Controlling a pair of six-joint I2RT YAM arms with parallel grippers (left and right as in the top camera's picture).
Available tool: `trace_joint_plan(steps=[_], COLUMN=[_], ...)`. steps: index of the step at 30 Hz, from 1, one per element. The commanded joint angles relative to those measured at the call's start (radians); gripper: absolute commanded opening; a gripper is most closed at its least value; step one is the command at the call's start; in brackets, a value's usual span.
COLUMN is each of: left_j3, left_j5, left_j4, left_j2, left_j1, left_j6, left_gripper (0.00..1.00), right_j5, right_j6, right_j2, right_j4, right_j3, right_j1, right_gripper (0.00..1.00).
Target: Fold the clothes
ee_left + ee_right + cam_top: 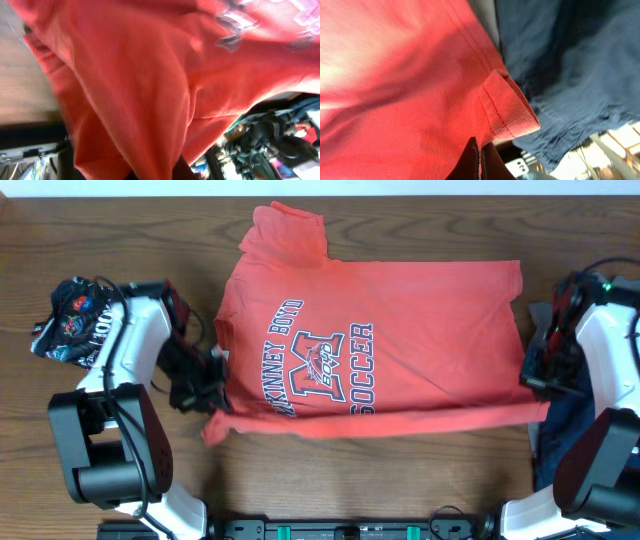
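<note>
A large coral-red T-shirt (370, 330) lies spread on the wooden table, its navy-and-white "BOYD SOCCER" print facing up. My left gripper (212, 385) is shut on the shirt's lower left edge. In the left wrist view the red cloth (150, 85) drapes over the jaws and hides them. At the lower right corner my right gripper (535, 380) pinches the hem. The right wrist view shows its two dark fingers (480, 142) pressed together on the red fabric (395, 90). A navy-blue garment (570, 60) lies just beside that hem.
The navy garment (555, 445) lies under the right arm at the table's right edge, with a bit of grey cloth (538, 312) above it. A dark patterned cloth (70, 320) sits bunched at the far left. Bare wood (420, 470) shows in front of the shirt.
</note>
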Motion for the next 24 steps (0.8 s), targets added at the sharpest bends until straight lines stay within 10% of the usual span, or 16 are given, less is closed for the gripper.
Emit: trace_joint_plan(steps=[1, 24], left_j3=[-0.105, -0.164], left_j5=[-0.034, -0.037], left_j4=[0.017, 0.653], left_j2=[-0.063, -0.332], left_j1=[0.003, 0.003], left_j6=[0.014, -0.313], left_gripper=[0.06, 0.06], right_j5=[0.022, -0.121], right_j6=[0.053, 0.032], right_j2=[-0.02, -0.1], right_j4=[0.008, 0.439], right_j3=[-0.06, -0.116], right_j1=[-0.027, -0.054], right_gripper=[0.01, 0.01])
